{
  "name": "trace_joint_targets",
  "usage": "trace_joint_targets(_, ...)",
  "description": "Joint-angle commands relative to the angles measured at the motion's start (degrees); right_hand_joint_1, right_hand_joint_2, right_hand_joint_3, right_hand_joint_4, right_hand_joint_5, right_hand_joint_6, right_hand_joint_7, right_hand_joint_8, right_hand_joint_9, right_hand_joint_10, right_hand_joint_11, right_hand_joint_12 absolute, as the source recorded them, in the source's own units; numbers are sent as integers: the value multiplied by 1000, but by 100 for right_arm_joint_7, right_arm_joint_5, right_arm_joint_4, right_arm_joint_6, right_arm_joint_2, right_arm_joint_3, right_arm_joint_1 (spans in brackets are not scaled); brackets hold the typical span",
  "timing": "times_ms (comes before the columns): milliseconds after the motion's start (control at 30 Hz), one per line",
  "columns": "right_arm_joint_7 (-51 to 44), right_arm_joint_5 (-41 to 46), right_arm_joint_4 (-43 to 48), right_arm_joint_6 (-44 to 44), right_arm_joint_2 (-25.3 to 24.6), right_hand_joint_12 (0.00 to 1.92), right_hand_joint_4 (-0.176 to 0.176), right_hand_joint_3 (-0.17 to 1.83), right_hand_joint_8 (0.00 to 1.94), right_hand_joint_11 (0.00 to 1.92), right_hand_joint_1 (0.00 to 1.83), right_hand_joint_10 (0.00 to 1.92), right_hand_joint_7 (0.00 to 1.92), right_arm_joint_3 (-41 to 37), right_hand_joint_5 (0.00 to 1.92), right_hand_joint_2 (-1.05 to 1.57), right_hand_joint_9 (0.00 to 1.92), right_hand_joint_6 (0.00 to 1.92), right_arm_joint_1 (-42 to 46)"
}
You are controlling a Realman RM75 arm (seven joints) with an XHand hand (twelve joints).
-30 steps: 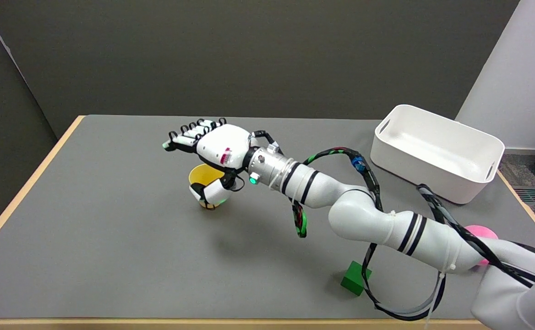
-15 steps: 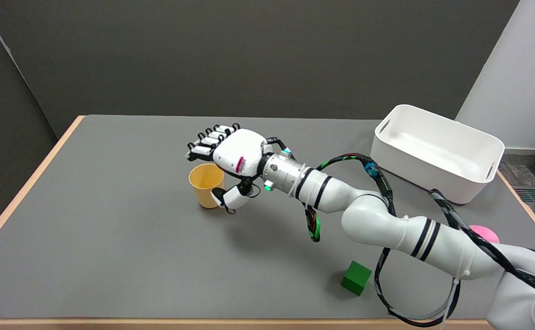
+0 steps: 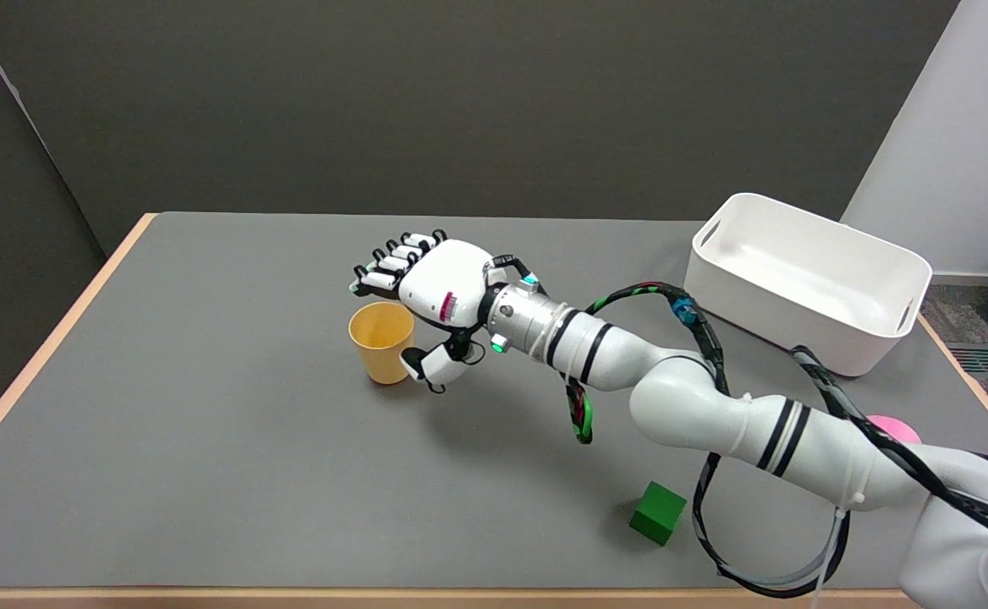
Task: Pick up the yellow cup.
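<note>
Here the yellow cup (image 3: pixel 384 341) stands upright on the grey table (image 3: pixel 206 457), mouth open to the camera, a little left of the table's middle. The right hand (image 3: pixel 430 296) sits just beside it at about the cup's three o'clock, palm turned down and toward the cup. Its fingers (image 3: pixel 388 264) are spread apart and stretched out above and behind the rim, toward the cup's twelve o'clock, and they close on nothing. The thumb (image 3: pixel 433 364) hangs lower, beside the cup's right wall; whether it actually touches the wall cannot be told from this view. The hand holds nothing, and the cup rests on the table. The white arm (image 3: pixel 714 414) runs back from the wrist toward four o'clock and leaves the picture at the lower right corner, with a dark bundle of cables (image 3: pixel 697 338) looping along it and a green light showing at the wrist. A small green block (image 3: pixel 657 512) lies on the table near the front edge, at about four o'clock from the cup and well apart from it, below the arm. A white bin (image 3: pixel 807 283) stands at the table's far right, at about three o'clock from the cup, also well apart. A pink thing (image 3: pixel 893 430) peeks out from behind the arm near the table's right edge; most of it is hidden.
</note>
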State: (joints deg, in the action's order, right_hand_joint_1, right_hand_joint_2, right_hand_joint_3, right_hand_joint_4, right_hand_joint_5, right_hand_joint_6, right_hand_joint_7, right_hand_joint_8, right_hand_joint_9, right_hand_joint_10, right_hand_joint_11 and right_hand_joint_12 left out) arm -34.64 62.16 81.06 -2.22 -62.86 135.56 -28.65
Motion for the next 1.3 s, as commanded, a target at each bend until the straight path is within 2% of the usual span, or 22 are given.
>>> trace_joint_targets(33, -126, 330, -637, 3, -222, 1276, 84, 1010, 321, 220, 663, 682, 249, 328, 222, 653, 223, 496, -303)
trace_joint_targets(600, -166, 330, -710, -17, -243, 1273, 95, 1007, 320, 220, 659, 679, 249, 202, 249, 656, 222, 540, -129)
trace_joint_targets(633, -166, 330, -724, -17, -252, 1304, 114, 955, 309, 204, 719, 674, 261, 208, 309, 669, 227, 650, -129)
trace_joint_targets(767, -166, 330, -744, -17, -254, 1264, 128, 993, 326, 223, 675, 673, 249, 225, 327, 673, 221, 708, -161)
trace_joint_targets(1133, -166, 330, -860, -17, -310, 1263, 149, 985, 317, 215, 719, 671, 250, 280, 348, 696, 226, 813, -373)
trace_joint_targets(1200, -166, 330, -909, -17, -328, 1292, 155, 945, 303, 203, 770, 669, 259, 318, 347, 704, 231, 849, -419)
trace_joint_targets(1300, -166, 330, -960, -17, -346, 1281, 168, 970, 310, 215, 751, 669, 258, 330, 360, 718, 234, 921, -454)
